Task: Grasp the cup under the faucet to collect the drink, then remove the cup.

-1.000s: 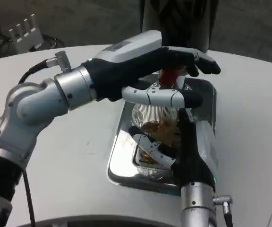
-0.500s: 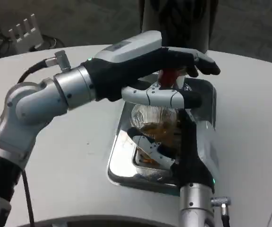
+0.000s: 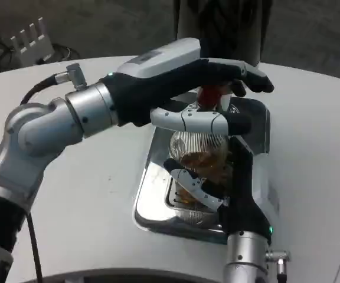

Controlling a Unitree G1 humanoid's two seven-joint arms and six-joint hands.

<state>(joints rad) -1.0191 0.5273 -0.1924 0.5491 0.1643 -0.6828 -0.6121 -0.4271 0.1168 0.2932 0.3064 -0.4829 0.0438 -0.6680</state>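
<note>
On the white table (image 3: 99, 194), the right hand (image 3: 229, 188) grips the clear ribbed cup (image 3: 199, 156), part-filled with amber drink, under the red faucet lever (image 3: 210, 94), which the left hand (image 3: 199, 88) presses; removal remains.

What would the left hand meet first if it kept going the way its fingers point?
Probably nothing: the left hand points right, above the cup and past the red tap. Beyond lies bare table, though depth is unclear.

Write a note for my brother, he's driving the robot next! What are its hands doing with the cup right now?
Left hand: stretched over the red faucet handle, fingers on top of it.
Right hand: wrapped around the clear cup, holding it over the metal drip tray.
Done: cup grasped; brown drink is in it.
Left: finish filling if needed, take the left hand off the handle, then move the cup away from the faucet.
</note>
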